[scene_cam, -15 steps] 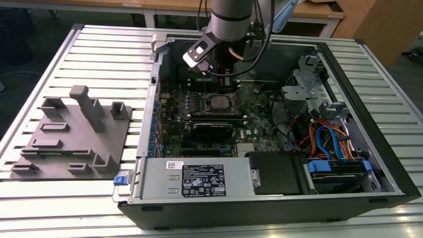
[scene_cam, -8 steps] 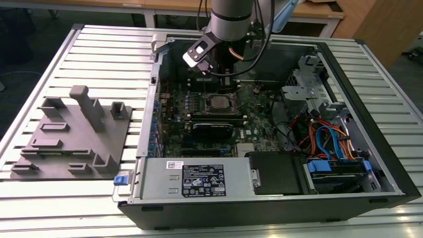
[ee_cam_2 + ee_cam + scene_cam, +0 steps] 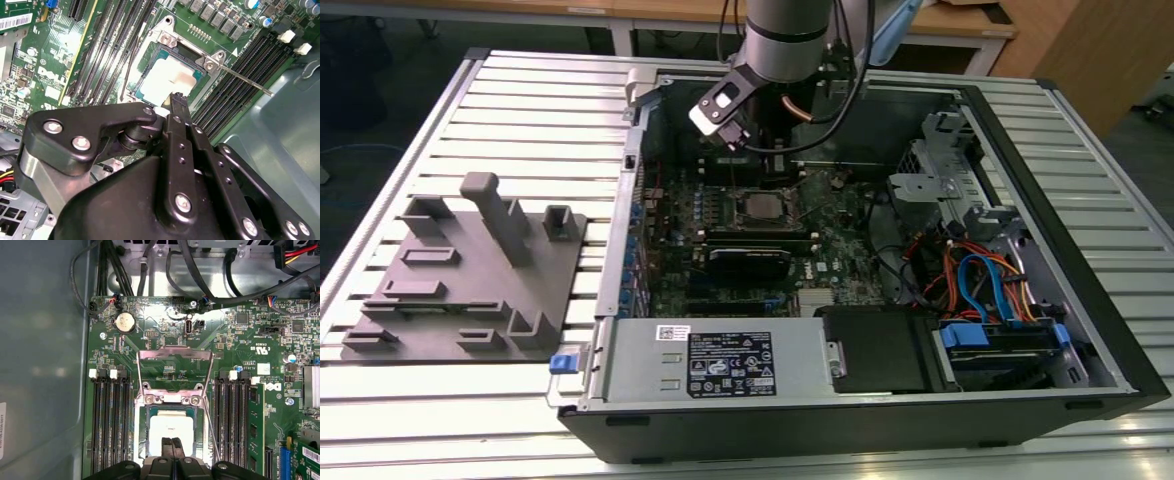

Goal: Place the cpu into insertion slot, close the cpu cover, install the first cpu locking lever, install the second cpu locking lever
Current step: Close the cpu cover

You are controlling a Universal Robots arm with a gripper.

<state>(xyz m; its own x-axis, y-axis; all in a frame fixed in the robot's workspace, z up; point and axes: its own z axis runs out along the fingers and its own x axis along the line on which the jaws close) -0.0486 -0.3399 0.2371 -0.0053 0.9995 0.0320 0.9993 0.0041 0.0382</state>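
A broad slatted metal surface (image 3: 440,110) is carrying everything here. A large black and grey computer case (image 3: 1107,330) is lying open on it. To the exterior view's left of the case, a flat grey plastic fixture plate with raised blocks and posts (image 3: 454,290) is lying just beside it. Inside the case, the green motherboard (image 3: 165,320) is facing up at me, with long black memory slots (image 3: 107,425) running along both sides of the socket.

I am hanging over that board with my black metal hand (image 3: 172,446) pointing down. In both wrist views its two fingers are pressing together with nothing between them, and their tips are hovering right over one edge of the chip; I cannot tell whether they are touching it.

The thin square silvery metal cpu cover (image 3: 175,354) is standing swung open on its hinge, its large window showing the board behind it. The small square black insertion slot with its silvery rim (image 3: 141,432) is lying uncovered, and the small flat square silver-grey cpu (image 3: 171,427) is sitting flat inside it. A thin silvery locking lever (image 3: 250,84) is sticking out from one screwed corner of the slot, reaching across the memory slots, unlatched.
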